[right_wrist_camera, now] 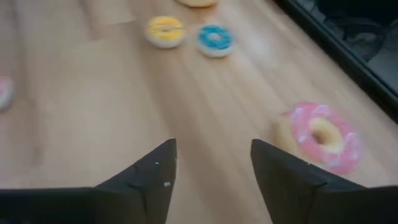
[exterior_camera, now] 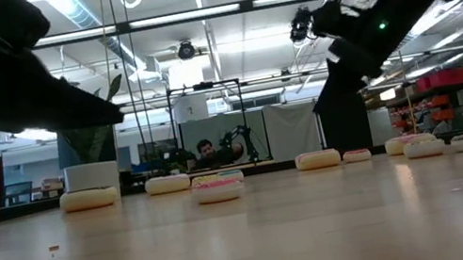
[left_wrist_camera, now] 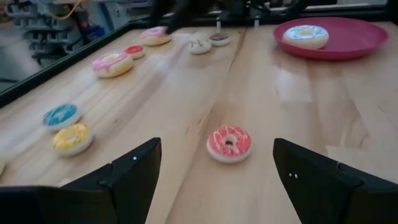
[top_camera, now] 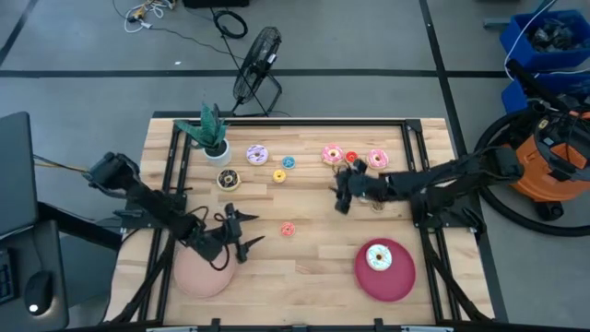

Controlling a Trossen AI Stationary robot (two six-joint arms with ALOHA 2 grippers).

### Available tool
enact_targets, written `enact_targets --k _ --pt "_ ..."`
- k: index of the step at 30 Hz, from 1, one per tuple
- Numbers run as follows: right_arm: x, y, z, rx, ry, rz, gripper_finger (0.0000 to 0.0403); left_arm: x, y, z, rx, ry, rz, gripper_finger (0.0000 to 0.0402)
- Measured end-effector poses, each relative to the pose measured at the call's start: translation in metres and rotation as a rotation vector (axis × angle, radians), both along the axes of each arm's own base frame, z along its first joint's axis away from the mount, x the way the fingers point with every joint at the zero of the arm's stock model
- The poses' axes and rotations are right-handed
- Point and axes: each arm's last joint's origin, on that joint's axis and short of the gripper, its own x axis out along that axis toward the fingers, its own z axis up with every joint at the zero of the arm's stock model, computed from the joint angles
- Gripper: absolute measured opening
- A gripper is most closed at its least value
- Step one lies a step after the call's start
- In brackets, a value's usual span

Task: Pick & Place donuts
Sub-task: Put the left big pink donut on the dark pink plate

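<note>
I have the left gripper (top_camera: 241, 235) over the near-left part of the counter (top_camera: 304, 267), just beside the pale pink plate (top_camera: 198, 277), with its fingers (left_wrist_camera: 124, 177) spread wide and holding nothing. Ahead of it, framed between those fingers in the left wrist view, lies a small red-iced donut (left_wrist_camera: 229, 142), flat on the wood and well apart from the others. The right gripper (top_camera: 343, 195) hangs near the far row; its fingers (right_wrist_camera: 149, 171) stand apart over bare wood and grip nothing, with a pink-iced donut (right_wrist_camera: 320, 137) just beside them. A yellow donut (right_wrist_camera: 165, 30) and a blue donut (right_wrist_camera: 215, 38) lie side by side farther off. One white-iced donut (top_camera: 379, 257) already sits on the crimson plate (top_camera: 396, 281); the rest are still on the counter. I judge these rings to be light, rigid toys with smooth icing, likely to skid if nudged from one side. I would take hold across the outer rim with both fingers square to the ring, or with one finger through the hole, and close gently.
</note>
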Motion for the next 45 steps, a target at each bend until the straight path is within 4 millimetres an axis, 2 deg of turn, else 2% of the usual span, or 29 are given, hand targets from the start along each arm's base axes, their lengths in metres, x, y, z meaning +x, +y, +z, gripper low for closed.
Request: enact_targets --k 5,10,15,20,27,33,40,45 --pt "-0.002 -0.032 0.001 0.013 -0.002 -0.024 0.0249 0.011 0.005 -0.006 0.018 -0.010 -0.029 0.0314" --pt "-0.006 -0.057 0.003 -0.004 -0.003 -0.004 0.0270 0.015 0.008 -0.013 0.017 0.004 -0.034 0.0314" --pt "-0.004 -0.074 -0.002 -0.024 -0.015 0.044 0.0285 0.017 0.009 -0.014 0.021 0.001 -0.031 0.0314" --pt "0.000 -0.086 -0.019 -0.047 0.036 0.064 0.0284 0.018 0.008 -0.012 0.038 -0.015 -0.041 0.0314" --pt "-0.001 -0.098 -0.039 -0.054 0.117 0.059 0.0270 0.018 0.008 -0.010 0.048 -0.024 -0.052 0.0314" --pt "0.003 -0.110 -0.046 -0.062 0.138 0.043 0.0249 0.018 0.008 -0.010 0.048 -0.024 -0.052 0.0314" --pt "0.021 -0.120 -0.052 -0.020 0.213 0.106 0.0208 0.018 0.008 -0.010 0.048 -0.023 -0.052 0.0314" --pt "0.026 -0.123 -0.053 -0.007 0.256 0.111 0.0161 0.018 0.008 -0.010 0.048 -0.023 -0.052 0.0314"
